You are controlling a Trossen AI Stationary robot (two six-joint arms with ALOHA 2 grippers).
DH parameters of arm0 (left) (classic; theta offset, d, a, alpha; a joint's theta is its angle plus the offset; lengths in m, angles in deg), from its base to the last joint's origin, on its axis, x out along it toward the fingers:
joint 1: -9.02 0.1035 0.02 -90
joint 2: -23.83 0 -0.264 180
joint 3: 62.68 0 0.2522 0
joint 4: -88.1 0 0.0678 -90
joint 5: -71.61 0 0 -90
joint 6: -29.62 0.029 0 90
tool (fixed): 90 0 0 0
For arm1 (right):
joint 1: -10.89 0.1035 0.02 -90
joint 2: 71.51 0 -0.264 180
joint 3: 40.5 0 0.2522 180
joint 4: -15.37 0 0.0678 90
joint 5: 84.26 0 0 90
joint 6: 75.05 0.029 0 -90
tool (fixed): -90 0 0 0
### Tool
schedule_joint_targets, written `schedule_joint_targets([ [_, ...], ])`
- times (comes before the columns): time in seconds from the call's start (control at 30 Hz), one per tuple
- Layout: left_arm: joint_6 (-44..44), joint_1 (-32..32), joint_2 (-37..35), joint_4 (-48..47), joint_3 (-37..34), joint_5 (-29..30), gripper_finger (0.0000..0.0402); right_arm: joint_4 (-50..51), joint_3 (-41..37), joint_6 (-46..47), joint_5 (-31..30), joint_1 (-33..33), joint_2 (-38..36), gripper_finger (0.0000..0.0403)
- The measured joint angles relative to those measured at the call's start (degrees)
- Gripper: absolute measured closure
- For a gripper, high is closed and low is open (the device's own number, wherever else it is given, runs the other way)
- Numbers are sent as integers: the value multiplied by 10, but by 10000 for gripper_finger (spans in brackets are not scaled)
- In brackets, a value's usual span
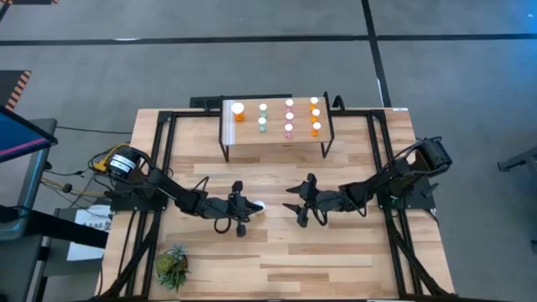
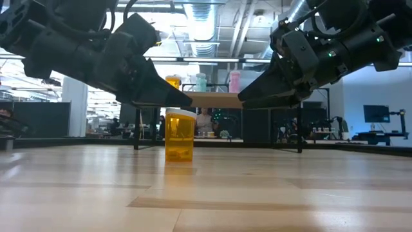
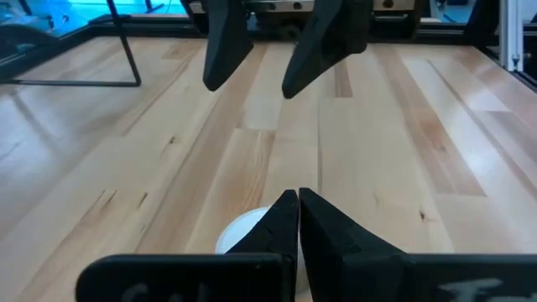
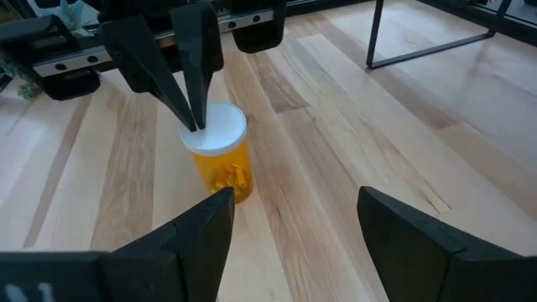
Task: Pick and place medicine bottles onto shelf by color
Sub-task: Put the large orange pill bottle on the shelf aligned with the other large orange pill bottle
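The orange bottle [image 4: 220, 161] stands upright on the tabletop [image 1: 336, 252] between both grippers; the left gripper [image 4: 195, 117], pinched shut and empty, is poised over its cap. The right gripper [image 1: 295, 201], spread wide, is faced toward it from nearby

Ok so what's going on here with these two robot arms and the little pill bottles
One wide orange bottle stands alone on the wooden table, upright, white cap on. The left pincer is shut, its tips just above the cap, gripping nothing. The right pincer is open and faces the bottle from the other side, not touching it. The other bottles already stand on the shelf at the back, in columns by color: orange, teal-green, pink, orange.
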State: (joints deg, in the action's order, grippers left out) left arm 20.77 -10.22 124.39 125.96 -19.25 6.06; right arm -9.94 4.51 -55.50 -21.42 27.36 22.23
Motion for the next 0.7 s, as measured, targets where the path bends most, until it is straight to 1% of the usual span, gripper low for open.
schedule_joint_targets([
  [0.23, -14, 0, 0, -22, 0, 0, 401, 0, 0, 0, 0, 0, 0, 127],
  [0.5, -15, 0, 0, -22, 0, 2, 401, 0, 0, 0, 0, 0, 0, 127],
  [0.7, -11, 0, 0, 2, 0, 2, 401, 0, 0, 0, 0, 0, 0, 127],
])
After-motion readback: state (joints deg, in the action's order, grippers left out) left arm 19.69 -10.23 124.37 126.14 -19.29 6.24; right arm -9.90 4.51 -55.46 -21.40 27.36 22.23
